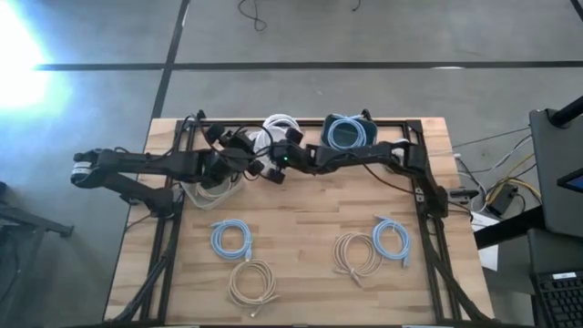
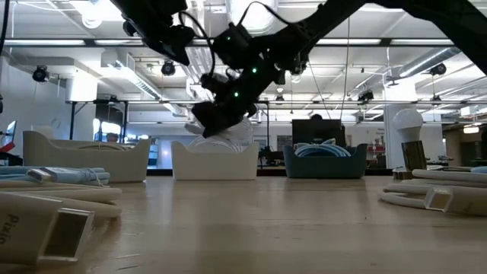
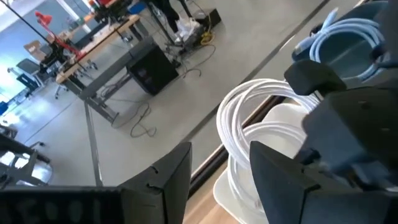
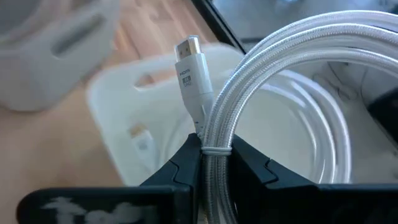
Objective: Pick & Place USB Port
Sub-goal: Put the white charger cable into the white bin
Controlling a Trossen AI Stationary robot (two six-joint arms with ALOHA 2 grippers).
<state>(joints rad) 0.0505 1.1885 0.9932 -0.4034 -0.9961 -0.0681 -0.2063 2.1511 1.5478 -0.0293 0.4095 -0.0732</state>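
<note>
A coil of white braided cable [image 4: 292,81] with a white HDMI plug [image 4: 188,62] hangs over the white bin [image 1: 281,119] at the table's far edge. It also shows as a white coil [image 1: 271,133] in the high view and as a white coil [image 2: 228,134] above the bin [image 2: 215,161] in the low view. My right gripper [image 4: 214,163] is shut on this coil. Just left of it, my left gripper [image 3: 217,180] is open and faces the coil [image 3: 245,118] without touching it. My right gripper pinches the bundled strands of the white coil [image 4: 214,146] between its two fingers, right beside the cable's plug end. The fingers lie across the strands. The coil is lifted clear, standing up above the fingers over the white bin, and the plug points up beside it.
A blue bin [image 1: 347,133] with a blue cable stands right of the white bin, and a beige bin [image 1: 208,189] lies under my left arm. Two blue coils [image 1: 231,239] [image 1: 392,239] and two beige coils [image 1: 252,282] [image 1: 355,252] lie on the near half of the table.
</note>
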